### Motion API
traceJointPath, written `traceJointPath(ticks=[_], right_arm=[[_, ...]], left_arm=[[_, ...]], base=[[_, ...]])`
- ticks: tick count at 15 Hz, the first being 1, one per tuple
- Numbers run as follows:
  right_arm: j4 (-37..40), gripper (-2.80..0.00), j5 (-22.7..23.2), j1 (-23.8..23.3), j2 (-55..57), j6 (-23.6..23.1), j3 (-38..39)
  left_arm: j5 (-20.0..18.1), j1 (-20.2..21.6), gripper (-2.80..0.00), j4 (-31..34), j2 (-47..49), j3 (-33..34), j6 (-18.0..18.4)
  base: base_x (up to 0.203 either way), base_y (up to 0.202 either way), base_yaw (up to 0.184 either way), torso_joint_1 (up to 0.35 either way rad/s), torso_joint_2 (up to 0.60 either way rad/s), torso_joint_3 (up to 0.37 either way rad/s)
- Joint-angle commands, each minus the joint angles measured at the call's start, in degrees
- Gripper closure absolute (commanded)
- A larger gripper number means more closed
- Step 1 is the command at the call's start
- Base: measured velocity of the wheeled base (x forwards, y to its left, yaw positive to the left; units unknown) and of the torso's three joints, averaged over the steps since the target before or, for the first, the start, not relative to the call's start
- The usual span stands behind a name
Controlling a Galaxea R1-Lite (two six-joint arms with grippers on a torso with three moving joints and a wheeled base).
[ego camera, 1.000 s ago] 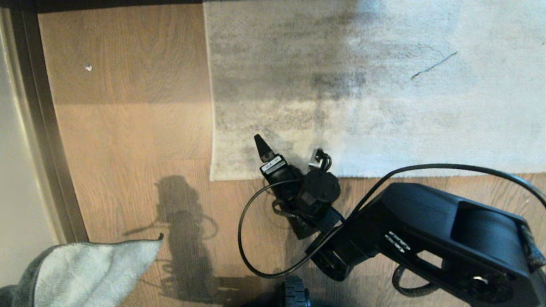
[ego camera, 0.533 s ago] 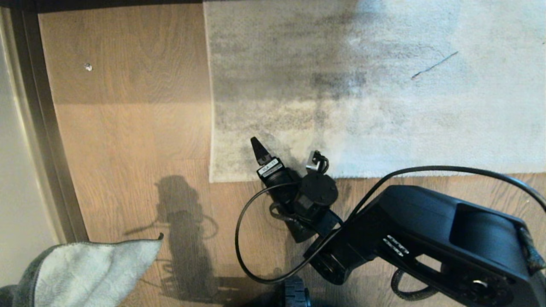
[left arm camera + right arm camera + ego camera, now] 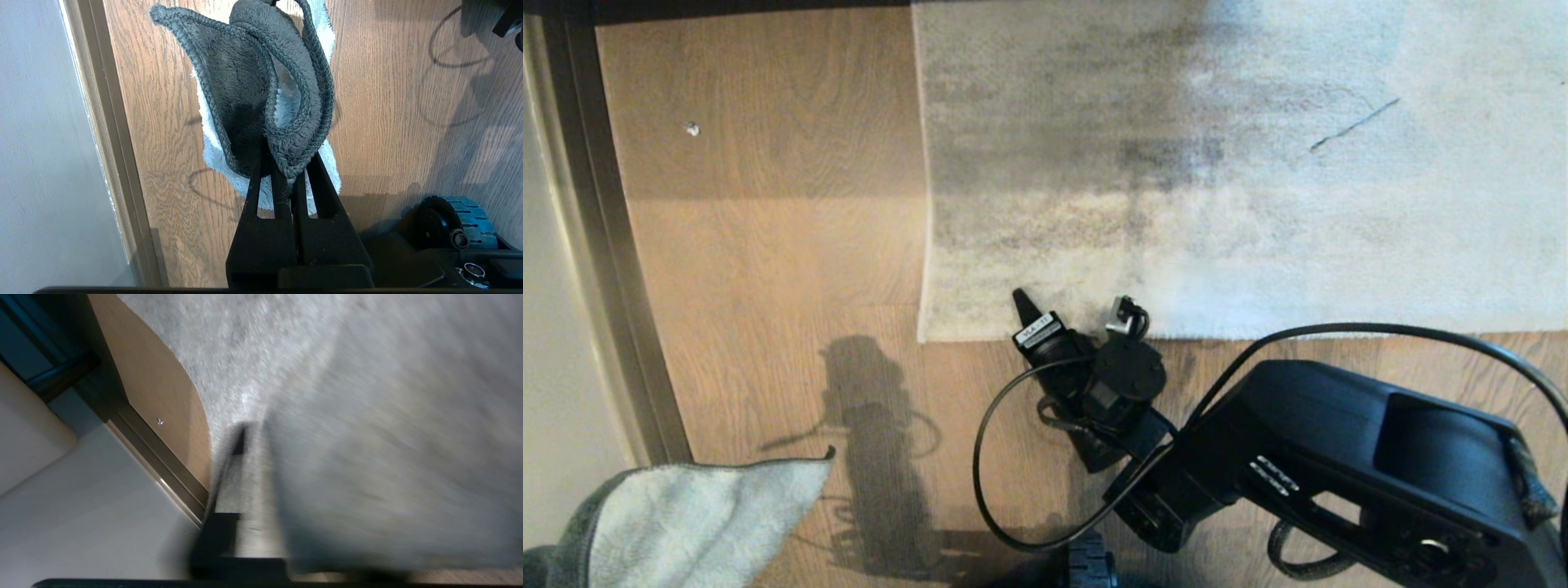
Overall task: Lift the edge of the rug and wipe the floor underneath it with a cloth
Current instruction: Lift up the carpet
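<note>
The mottled grey rug (image 3: pixel 1217 180) lies on the wood-grain floor (image 3: pixel 768 245). Its near rug edge (image 3: pixel 972 336) runs to a corner at the left. My right gripper (image 3: pixel 1031 314) sits at that edge just right of the corner, shut on it. One black finger (image 3: pixel 1023 302) lies on top of the pile and the other is hidden by the rug. The right wrist view shows the rug (image 3: pixel 367 437) filling the space beside one finger (image 3: pixel 235 457). My left gripper (image 3: pixel 282 163), parked high on the left, is shut on the blue-grey cloth (image 3: pixel 245 81), whose corner (image 3: pixel 686 514) shows in the head view.
A dark baseboard strip (image 3: pixel 605 245) runs along the left, with a pale surface beyond it. A small white speck (image 3: pixel 692 128) lies on the floor. A black cable (image 3: pixel 980 457) loops beside the right arm. A base wheel (image 3: pixel 1090 563) sits at the near edge.
My right gripper has drawn back toward the rug's near edge and closed its fingers on it. The rug corner has shifted slightly to the left. The left arm and cloth have not moved.
</note>
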Motion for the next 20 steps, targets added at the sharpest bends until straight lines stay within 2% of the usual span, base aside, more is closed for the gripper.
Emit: traceJointPath(ticks=[1,15,20], right_arm=[[-2.67,0.00,-0.01,0.36,-0.01,0.28,0.63],[-2.67,0.00,-0.19,0.44,-5.13,-0.11,2.60],[-2.67,0.00,-0.27,0.38,-9.51,-0.68,6.84]], left_arm=[[0.02,0.00,0.00,-0.06,-0.02,0.00,-0.05],[0.02,0.00,0.00,0.03,-0.02,-0.05,-0.05],[0.02,0.00,0.00,-0.03,-0.02,0.00,-0.05]], base=[[0.000,0.000,0.000,0.000,0.00,0.000],[0.000,0.000,0.000,0.000,0.00,0.000],[0.000,0.000,0.000,0.000,0.00,0.000]])
